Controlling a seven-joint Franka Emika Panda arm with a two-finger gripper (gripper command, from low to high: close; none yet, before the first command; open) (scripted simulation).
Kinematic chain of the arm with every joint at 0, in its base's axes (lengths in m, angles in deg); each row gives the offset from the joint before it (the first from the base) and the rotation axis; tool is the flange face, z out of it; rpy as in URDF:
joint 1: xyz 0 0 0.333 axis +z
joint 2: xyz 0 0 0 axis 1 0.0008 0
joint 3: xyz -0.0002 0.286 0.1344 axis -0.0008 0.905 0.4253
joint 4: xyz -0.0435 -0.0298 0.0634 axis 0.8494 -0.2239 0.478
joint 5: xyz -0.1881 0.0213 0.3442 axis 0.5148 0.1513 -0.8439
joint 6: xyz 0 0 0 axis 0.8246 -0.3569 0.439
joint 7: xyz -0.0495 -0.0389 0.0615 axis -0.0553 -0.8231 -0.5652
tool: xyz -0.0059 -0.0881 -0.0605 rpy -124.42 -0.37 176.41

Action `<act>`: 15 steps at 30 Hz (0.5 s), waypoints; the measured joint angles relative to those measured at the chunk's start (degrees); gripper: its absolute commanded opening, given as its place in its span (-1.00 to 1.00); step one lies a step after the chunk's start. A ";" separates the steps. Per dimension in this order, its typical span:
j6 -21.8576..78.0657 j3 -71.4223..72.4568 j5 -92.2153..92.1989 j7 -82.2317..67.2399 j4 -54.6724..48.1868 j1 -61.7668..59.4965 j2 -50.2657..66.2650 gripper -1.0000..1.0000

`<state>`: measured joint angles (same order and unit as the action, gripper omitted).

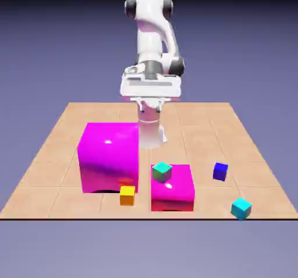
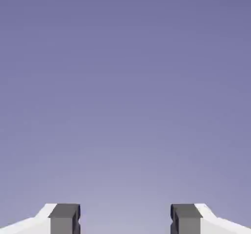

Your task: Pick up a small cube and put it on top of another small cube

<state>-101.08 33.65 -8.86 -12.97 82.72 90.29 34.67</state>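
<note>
The small cube (image 1: 220, 171), tiny and dark blue, rests on the table toward the exterior view's right. A teal-green small cube (image 1: 162, 171) sits on top of the low magenta block (image 1: 173, 191). A cyan small cube (image 1: 241, 208) lies near the front right edge. My gripper (image 1: 150, 106) hangs high above the back of the table, behind the blocks and far from every cube. In the hand view the gripper (image 2: 125, 221) is open, its grey fingertips (image 2: 64, 219) stand wide apart with only the blue-violet backdrop between them, and no cube shows there.
A tall magenta block (image 1: 109, 157) stands left of centre, with an orange small cube (image 1: 127, 195) at its front right corner. The tiled table (image 1: 52, 154) ends close in front of the blocks.
</note>
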 measured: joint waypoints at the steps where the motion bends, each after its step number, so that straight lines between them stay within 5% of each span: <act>1: 1.52 1.47 -0.65 1.63 -0.93 -0.29 2.08 0.00; 15: 22.74 22.00 -9.80 24.45 -14.02 -4.43 31.15 0.00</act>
<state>-78.34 55.64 -18.66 11.47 68.70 85.86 65.82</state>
